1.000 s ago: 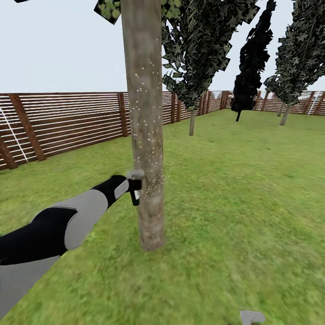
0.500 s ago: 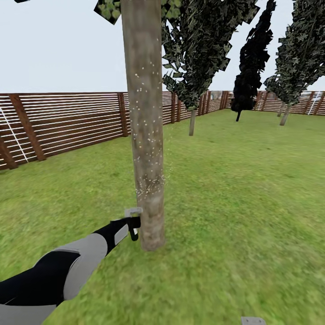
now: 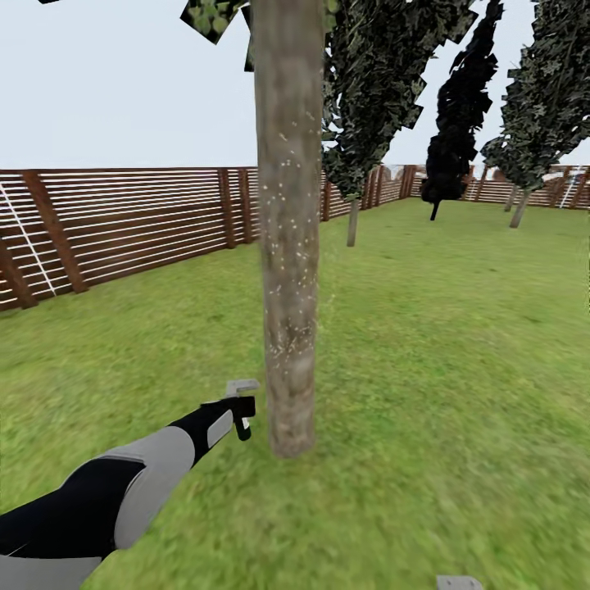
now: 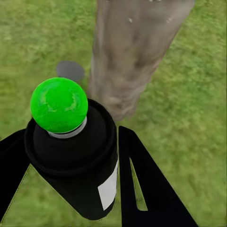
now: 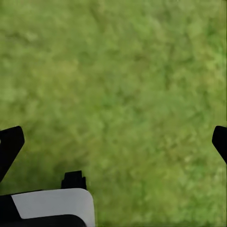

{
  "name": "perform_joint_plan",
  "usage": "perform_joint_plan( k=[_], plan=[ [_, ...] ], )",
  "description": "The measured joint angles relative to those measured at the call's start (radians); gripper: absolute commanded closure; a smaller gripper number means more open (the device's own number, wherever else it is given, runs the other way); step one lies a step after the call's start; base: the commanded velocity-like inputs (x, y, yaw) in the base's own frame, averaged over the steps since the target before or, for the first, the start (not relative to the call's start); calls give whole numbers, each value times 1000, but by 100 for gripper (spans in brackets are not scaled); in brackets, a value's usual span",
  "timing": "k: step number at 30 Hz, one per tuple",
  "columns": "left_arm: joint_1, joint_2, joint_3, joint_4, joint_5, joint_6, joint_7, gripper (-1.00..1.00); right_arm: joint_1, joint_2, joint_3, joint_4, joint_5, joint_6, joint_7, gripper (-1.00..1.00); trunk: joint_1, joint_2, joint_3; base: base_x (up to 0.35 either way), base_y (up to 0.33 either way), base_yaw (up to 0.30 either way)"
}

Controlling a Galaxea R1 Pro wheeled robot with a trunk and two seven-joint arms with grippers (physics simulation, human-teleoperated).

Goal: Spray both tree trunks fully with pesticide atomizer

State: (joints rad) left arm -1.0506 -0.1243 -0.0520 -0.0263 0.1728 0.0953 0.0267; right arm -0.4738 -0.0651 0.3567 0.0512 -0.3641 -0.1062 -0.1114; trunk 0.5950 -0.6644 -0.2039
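The small dark pesticide bottle with a white label and a bright green cap [image 4: 71,151] sits between the two black fingers of the left hand [image 3: 239,407], which are closed against its sides and hold it upright. Seen from the head, it hangs low over the lawn, just beside the foot of the pale, mottled tree trunk [image 3: 288,246] and apart from the bark. In the left wrist view the bottom of that trunk stands right ahead of the bottle, where it meets the grass.

Fine pale specks dot the trunk from well above the hand down to roughly knee-height on the column; the lowest stretch near the ground looks bare of them. I would say this tree is partly sprayed, with the base left to cover, and perhaps the far side too, which I cannot see from here. No second pale-trunked tree of the same kind is plainly in sight, so its state is unknown and it probably remains to be done.

The right hand [image 5: 113,142] hangs over plain green grass [image 5: 123,71], its dark fingertips spread wide at the two edges of the right wrist view with nothing between them.

Beyond, the brown horizontal-slat wooden fence [image 3: 123,221] rings the lawn, and dark narrow conifers [image 3: 455,123] stand further back.
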Motion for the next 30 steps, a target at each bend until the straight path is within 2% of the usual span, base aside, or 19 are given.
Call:
perform_joint_plan(
  k=[10, 30],
  plan=[
    [0, 0, 0, 0, 0, 1, -2, 100, 0, 1, 0, 0, 0, 1, 1, -100, 0, 0, 0, 105, 343, -276],
    [0, 0, 0, 0, 0, 2, -2, 100, 0, 2, 0, 0, 0, 1, 1, -100, 0, 0, 0, 1, 350, -153]
  ],
)
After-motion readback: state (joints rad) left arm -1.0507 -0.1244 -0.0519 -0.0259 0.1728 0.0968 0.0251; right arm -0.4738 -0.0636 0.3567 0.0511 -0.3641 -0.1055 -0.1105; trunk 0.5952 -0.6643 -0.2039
